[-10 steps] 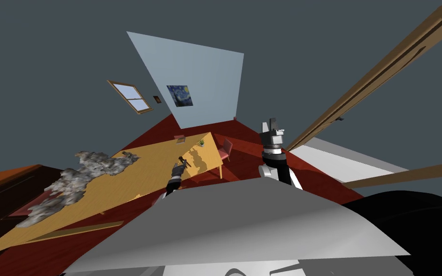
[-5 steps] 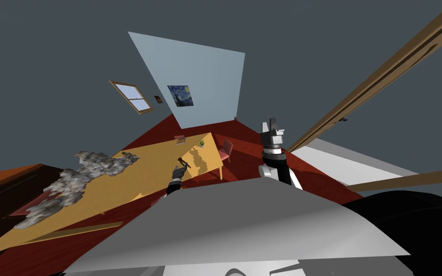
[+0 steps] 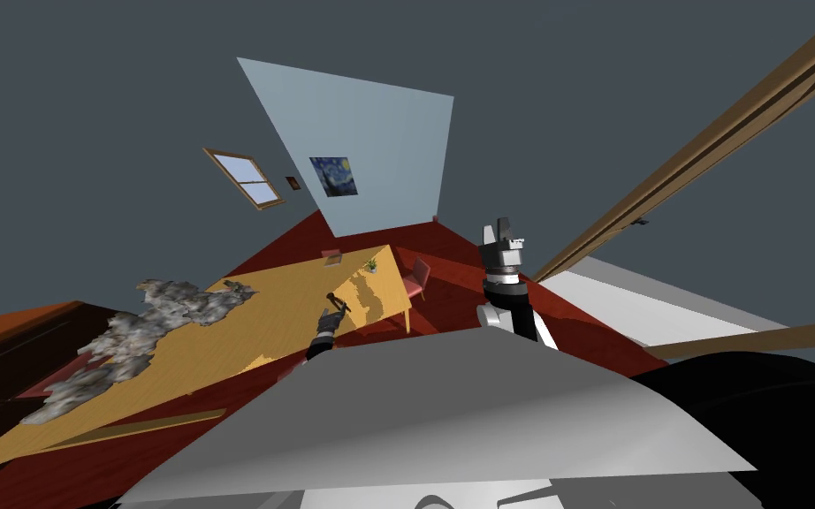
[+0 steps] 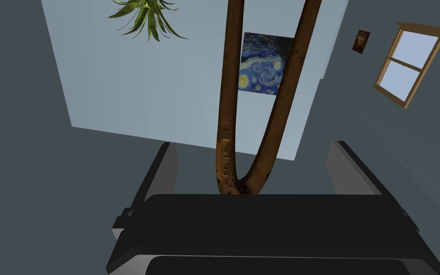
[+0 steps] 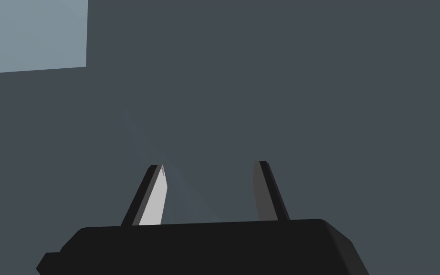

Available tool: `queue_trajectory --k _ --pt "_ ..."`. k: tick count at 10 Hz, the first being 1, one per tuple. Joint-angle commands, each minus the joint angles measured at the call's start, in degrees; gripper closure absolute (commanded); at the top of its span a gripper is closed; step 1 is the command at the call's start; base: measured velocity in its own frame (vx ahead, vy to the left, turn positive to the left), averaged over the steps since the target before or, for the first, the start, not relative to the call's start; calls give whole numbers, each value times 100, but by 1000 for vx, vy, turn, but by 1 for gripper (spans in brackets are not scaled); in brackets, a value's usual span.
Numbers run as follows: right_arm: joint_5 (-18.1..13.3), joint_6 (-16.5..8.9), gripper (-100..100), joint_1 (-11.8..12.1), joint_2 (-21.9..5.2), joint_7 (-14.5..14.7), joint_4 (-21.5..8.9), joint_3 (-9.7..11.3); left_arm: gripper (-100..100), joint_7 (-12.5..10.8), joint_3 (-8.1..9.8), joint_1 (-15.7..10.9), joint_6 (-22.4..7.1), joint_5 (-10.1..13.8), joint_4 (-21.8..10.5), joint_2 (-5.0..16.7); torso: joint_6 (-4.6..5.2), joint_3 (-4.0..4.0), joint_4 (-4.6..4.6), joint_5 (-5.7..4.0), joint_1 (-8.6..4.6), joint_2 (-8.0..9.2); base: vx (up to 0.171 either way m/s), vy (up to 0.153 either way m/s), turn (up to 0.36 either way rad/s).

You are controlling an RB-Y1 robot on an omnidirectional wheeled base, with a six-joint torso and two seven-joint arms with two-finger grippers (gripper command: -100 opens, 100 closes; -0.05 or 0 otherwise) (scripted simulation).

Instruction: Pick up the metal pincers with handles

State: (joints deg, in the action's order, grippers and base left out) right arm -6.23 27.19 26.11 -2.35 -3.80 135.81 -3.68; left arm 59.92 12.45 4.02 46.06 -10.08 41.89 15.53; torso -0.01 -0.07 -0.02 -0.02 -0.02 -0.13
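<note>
Head view | left pincer (image 4: 252, 142) over table (image 3: 282, 305), apart astride brown tool (image 4: 225, 133) | right pincer (image 5: 209, 163) raised, apart

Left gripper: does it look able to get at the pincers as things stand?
Likely yes. The pincers sit between the left gripper's open fingers, touching neither in the wrist view, and nothing lies in the way.

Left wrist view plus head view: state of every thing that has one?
Left end effector: open, pressing nothing.
Rusty brown metal pincers with two long handles: inside the left end effector's opening, a gap on each side, handles spread, not clamped.
Right end effector: open, empty.
Wood-framed window: shut.
</note>
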Motion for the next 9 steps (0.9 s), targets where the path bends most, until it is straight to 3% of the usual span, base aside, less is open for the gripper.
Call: queue_trajectory --k 1,2,3,4,5,9 --pt "0 0 0 0 0 0 0 0 -100 141 -5 -28 26 -63 -182 31 0 0 0 0 0 0 46 -11 29" --pt "0 0 0 0 0 0 0 0 -100 78 0 -38 32 -36 -142 23 0 -2 -1 0 0 -4 22 -5 6" --pt "0 0 0 0 0 0 0 0 0 97 -1 -41 35 -40 -156 25 1 1 0 0 1 3 0 0 0" --pt "0 0 0 0 0 0 0 0 -100 95 -1 -41 35 -40 -155 25 1 5 2 0 2 9 0 0 0" --pt "0 0 0 0 0 0 0 0 100 96 -1 -41 35 -40 -155 25 1 6 2 0 3 11 0 0 0" --pt "0 0 0 -1 0 0 0 0 100 96 -1 -41 35 -40 -155 25 1 8 3 1 3 13 0 0 0"
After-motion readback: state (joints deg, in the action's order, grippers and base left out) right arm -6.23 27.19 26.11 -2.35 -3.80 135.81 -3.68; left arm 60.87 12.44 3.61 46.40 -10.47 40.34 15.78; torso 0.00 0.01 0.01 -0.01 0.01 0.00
